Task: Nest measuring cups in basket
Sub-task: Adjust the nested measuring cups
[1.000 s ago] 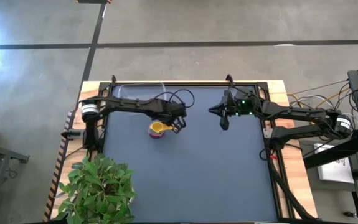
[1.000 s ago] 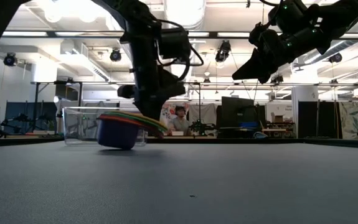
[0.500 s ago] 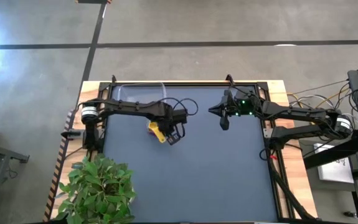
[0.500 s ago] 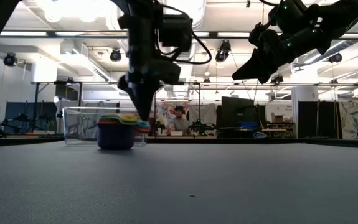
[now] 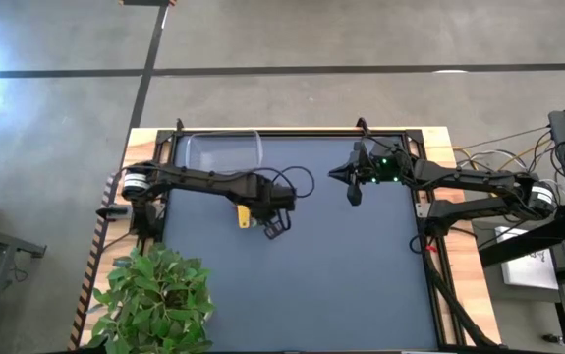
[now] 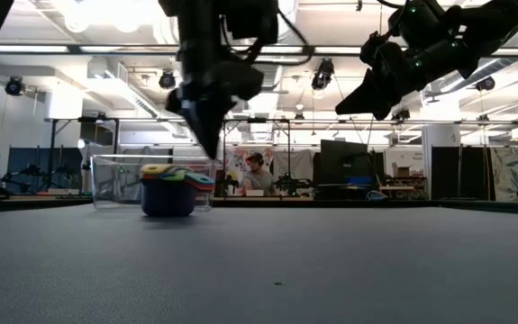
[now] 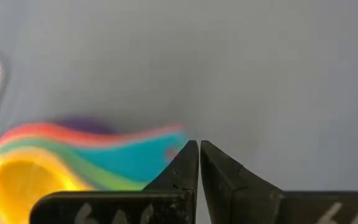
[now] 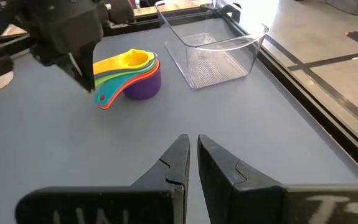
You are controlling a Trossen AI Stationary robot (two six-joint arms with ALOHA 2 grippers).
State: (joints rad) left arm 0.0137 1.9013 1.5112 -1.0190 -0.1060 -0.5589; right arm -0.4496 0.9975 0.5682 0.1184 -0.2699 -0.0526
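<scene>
Although all cups are nested, the stack of measuring cups [image 8: 129,76] is recorded on the bare worktop [image 5: 341,275], just outside the basket [image 8: 213,46] at the far left corner. Left tool [image 7: 198,163]: fingers pressed together, empty, above the handles. Right tool [image 8: 191,163]: pressed together, idle, far right. Judged next: stack to be gripped and lifted into the basket.

The cups [image 8: 129,74] stand nested on the surface [image 5: 341,275] just beside the basket [image 8: 213,46]. The left gripper [image 5: 274,228] hangs just past their handles. Beyond them the surface lies open.
</scene>
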